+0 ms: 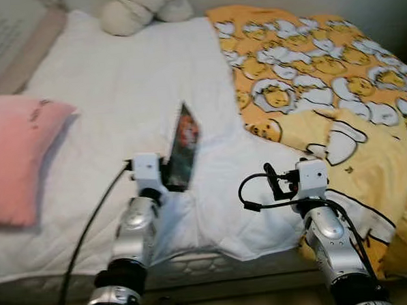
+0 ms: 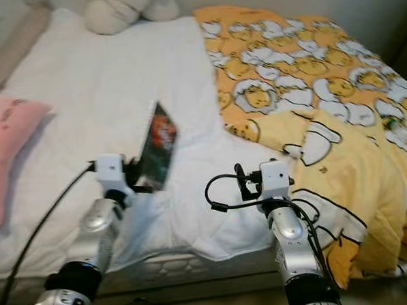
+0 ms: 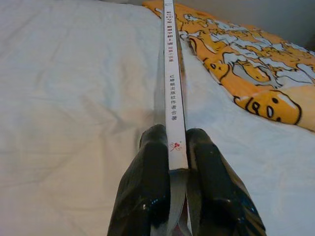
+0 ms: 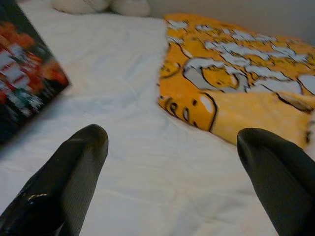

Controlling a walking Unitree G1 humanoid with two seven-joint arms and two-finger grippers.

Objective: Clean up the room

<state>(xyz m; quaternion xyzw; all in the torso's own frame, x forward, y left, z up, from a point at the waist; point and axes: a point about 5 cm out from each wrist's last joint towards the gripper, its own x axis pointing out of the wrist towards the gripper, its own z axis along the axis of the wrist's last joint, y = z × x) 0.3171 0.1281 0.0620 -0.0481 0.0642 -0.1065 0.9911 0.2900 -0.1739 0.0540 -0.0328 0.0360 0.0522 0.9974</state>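
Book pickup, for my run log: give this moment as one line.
left gripper: shut on book, above white sheet | right gripper: open, near yellow blanket

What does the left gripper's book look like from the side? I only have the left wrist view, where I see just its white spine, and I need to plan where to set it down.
Observer: The book has a dark cover with red and orange artwork, held upright on its edge above the white bedsheet.
Operator: Is the right gripper busy?
Observer: No. The right gripper is open, hanging over the sheet beside the yellow blanket.
Operator: Anything on the robot's left side of the bed?
Observer: A pink pillow lies there.
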